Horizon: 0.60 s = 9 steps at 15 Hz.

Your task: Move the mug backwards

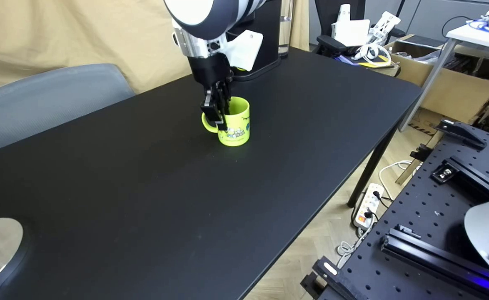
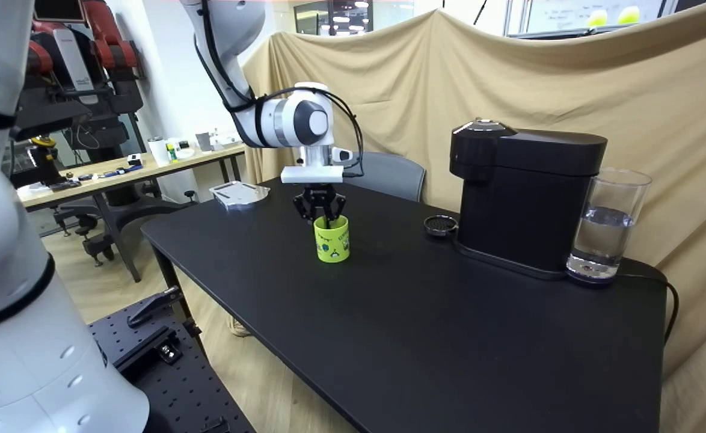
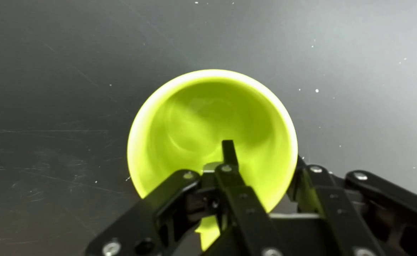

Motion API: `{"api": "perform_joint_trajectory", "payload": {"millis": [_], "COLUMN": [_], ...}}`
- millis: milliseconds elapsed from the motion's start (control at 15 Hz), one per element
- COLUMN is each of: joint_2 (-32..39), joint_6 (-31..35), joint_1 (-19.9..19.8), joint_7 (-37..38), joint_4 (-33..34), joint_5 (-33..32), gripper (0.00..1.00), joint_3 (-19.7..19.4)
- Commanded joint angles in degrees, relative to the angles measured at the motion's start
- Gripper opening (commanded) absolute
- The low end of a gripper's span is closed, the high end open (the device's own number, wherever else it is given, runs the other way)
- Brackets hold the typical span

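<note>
The lime-green mug [image 1: 240, 132] stands upright on the black table in both exterior views [image 2: 332, 245]. Its loop handle [image 1: 208, 126] points left in that exterior view and shows partly behind the gripper in the wrist view. My gripper [image 1: 225, 120] points down at the mug, also in an exterior view [image 2: 321, 222]. In the wrist view the gripper [image 3: 263, 151] straddles the wall of the mug [image 3: 208, 106]. One finger is inside the mug, the other outside. The fingers are apart, with a gap between the inner finger and the wall. The mug's inside holds nothing else visible.
A black coffee machine [image 2: 518, 204] stands at the table's back, with a clear water tank [image 2: 605, 231] beside it. A small round dark tray [image 2: 440, 225] lies in front. A silver plate [image 2: 240, 193] lies at the far end. A grey chair [image 1: 53, 102] is behind the table.
</note>
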Motion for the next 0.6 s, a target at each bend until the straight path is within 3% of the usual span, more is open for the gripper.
{"api": "perform_joint_trajectory", "payload": {"millis": [0, 133, 533], "joint_2": [-1.6, -1.9, -3.9], "joint_6": [-1.0, -1.9, -4.6], "joint_1": [0.5, 0.5, 0.0], "joint_7": [2.2, 2.5, 3.6], "joint_4": [-0.4, -0.4, -0.8], "joint_5": [-0.7, -0.5, 0.1], "gripper": [0.05, 0.00, 0.02], "joint_3": [-0.1, -0.1, -0.4]}}
